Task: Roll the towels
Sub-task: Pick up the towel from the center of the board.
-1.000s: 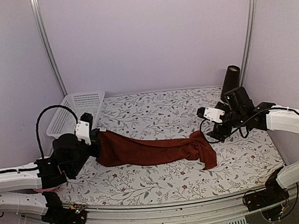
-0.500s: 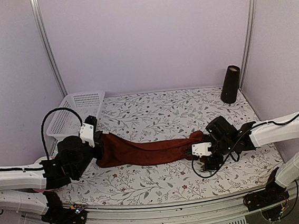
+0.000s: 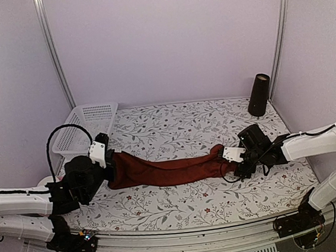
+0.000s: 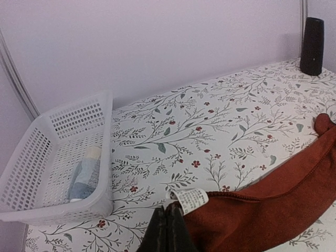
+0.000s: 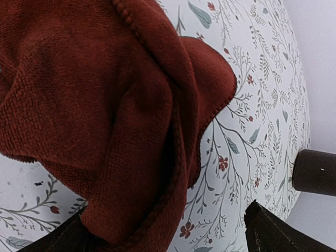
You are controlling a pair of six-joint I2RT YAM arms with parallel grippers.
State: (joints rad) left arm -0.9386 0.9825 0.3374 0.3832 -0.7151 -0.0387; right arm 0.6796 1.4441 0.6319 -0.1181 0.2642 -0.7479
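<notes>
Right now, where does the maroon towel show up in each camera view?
Top external: the maroon towel lies stretched across the middle of the picture.
Left wrist: it is in the lower right corner.
Right wrist: it fills the left and centre.
Shared landmark: the dark cylinder, back right; top right in left wrist, right edge in right wrist.

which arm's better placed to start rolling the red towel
Probably the right: the right gripper straddles the bunched end of the maroon towel, jaws open, free to tuck it over. The left gripper is shut on the tagged corner, anchoring it.
</notes>
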